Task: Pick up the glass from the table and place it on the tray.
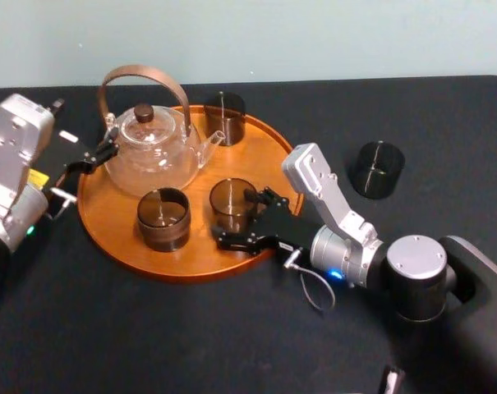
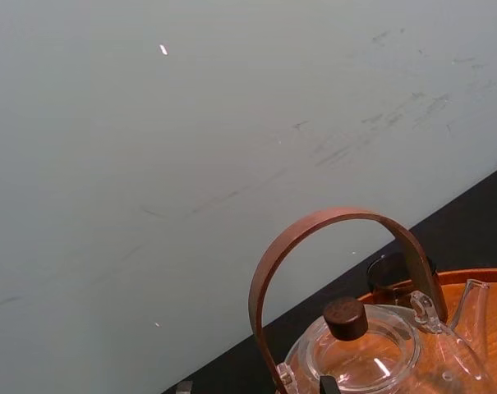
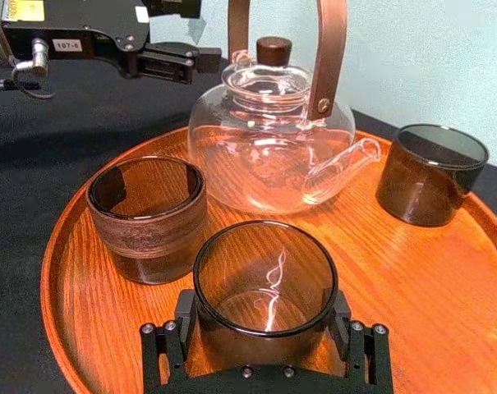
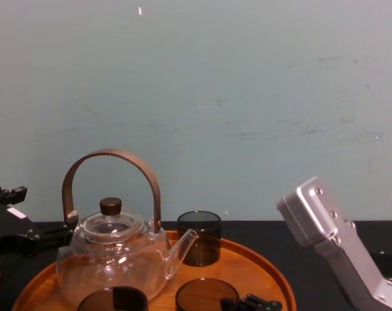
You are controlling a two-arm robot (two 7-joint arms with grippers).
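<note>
A dark smoky glass [image 1: 233,203] stands on the round wooden tray [image 1: 108,238], near its front right rim. My right gripper [image 1: 236,219] is open around this glass [image 3: 264,283]; its two fingers [image 3: 186,316] stand on either side of it, and the glass's base rests on the tray [image 3: 429,287]. Another dark glass [image 1: 377,168] stands on the black table [image 1: 232,328] to the right of the tray. My left gripper [image 1: 100,149] hangs open at the tray's left edge, beside the teapot and holding nothing.
A glass teapot [image 1: 154,148] with a brown hoop handle sits on the back left of the tray. Two more dark glasses are on the tray, one [image 1: 163,218] in front and one [image 1: 224,116] at the back. A pale wall [image 4: 247,97] stands behind the table.
</note>
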